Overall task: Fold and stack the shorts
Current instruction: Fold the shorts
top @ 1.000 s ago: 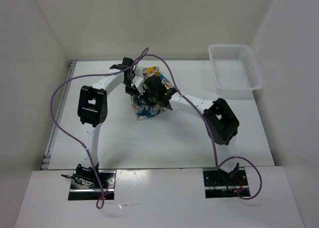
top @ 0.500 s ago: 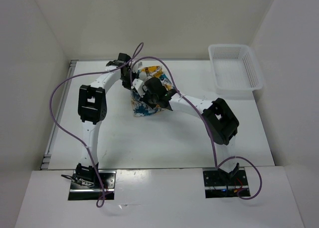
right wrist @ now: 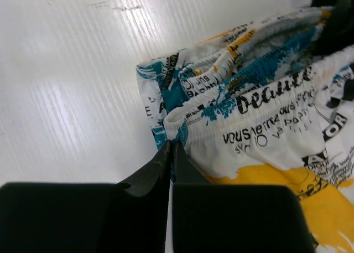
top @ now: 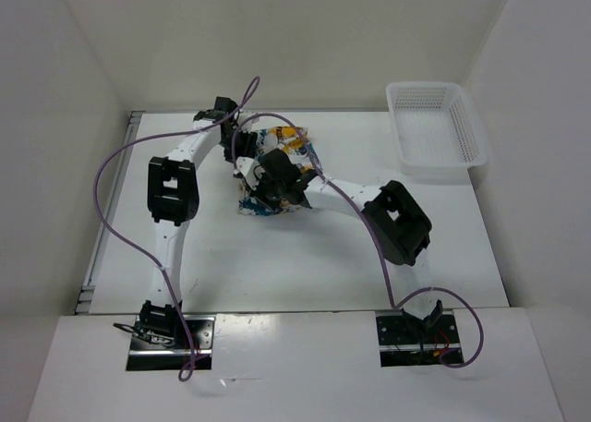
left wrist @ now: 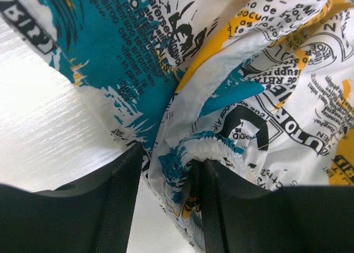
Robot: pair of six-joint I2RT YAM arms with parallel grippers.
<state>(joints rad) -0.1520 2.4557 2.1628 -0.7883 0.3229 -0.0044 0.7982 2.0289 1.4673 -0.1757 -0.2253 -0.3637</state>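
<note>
From above, the shorts [top: 288, 143] sit crumpled on the table [top: 185, 247] beneath both wrists. Left wrist view: the left gripper [left wrist: 170, 160] is part open around bunched elastic waistband [left wrist: 207, 146], the surest hold on such limp, light cloth. Right wrist view: the right gripper [right wrist: 170, 148] has its fingers pressed together at the waistband's corner, though I can't tell if cloth is caught.

Light is bright, even and diffuse from overhead. The white walls [top: 83, 62] and table [top: 277, 265] look washed out, with only faint, soft shadows. Streaky glare crosses the table in both wrist views. The shorts [left wrist: 265, 98] show sharp print up close, while the near black fingers [left wrist: 119, 208] are blurred and featureless.
</note>
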